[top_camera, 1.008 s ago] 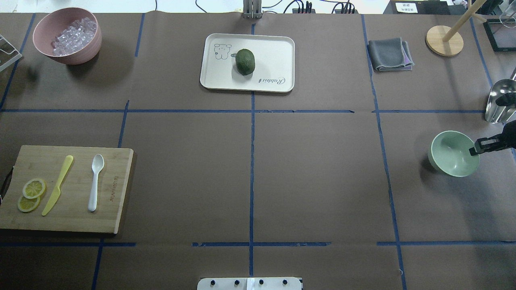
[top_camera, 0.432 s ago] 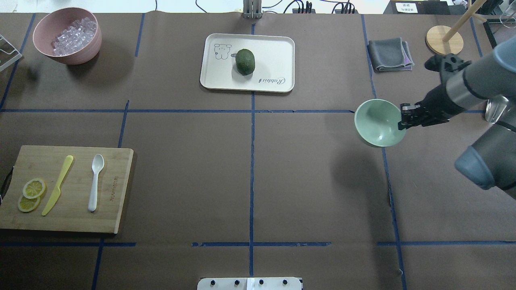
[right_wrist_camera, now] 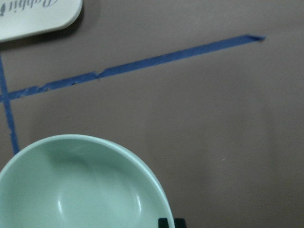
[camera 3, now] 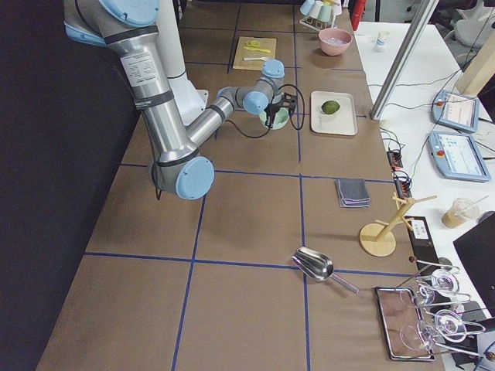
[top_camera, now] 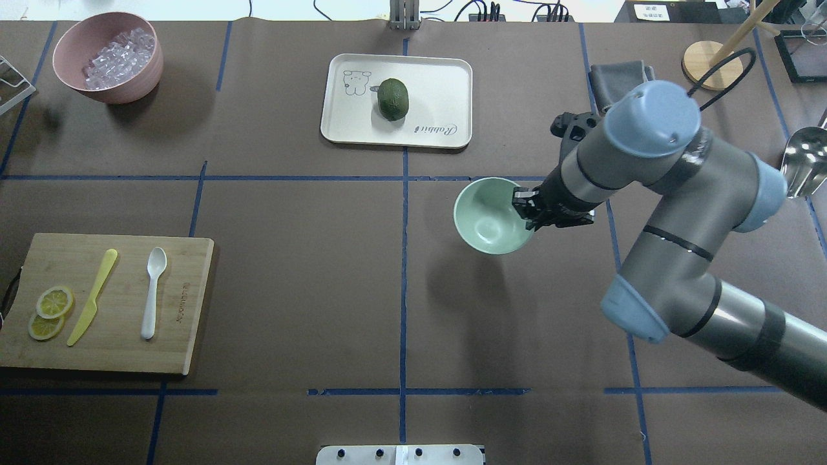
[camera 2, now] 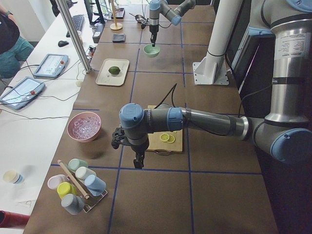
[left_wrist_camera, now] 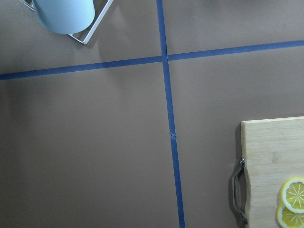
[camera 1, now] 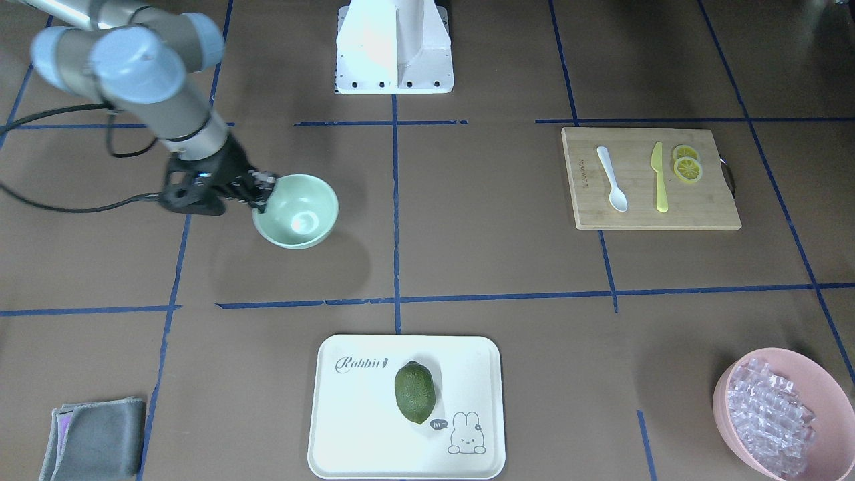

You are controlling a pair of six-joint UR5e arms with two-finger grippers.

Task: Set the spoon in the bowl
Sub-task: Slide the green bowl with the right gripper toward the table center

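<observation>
The white spoon lies on the wooden cutting board at the left, next to a yellow knife; it also shows in the front view. My right gripper is shut on the right rim of the mint-green bowl and holds it above the table just right of centre, seen too in the front view and the right wrist view. My left gripper shows only in the exterior left view, beside the board's outer end; I cannot tell if it is open.
A white tray with a green fruit sits at the back centre. A pink bowl of clear pieces stands back left. Lemon slices lie on the board. A grey cloth, wooden stand and metal scoop are at the right.
My right arm has lifted the bowl from the table's right edge and carried it leftward to near the centre. The spoon and board have not moved.
</observation>
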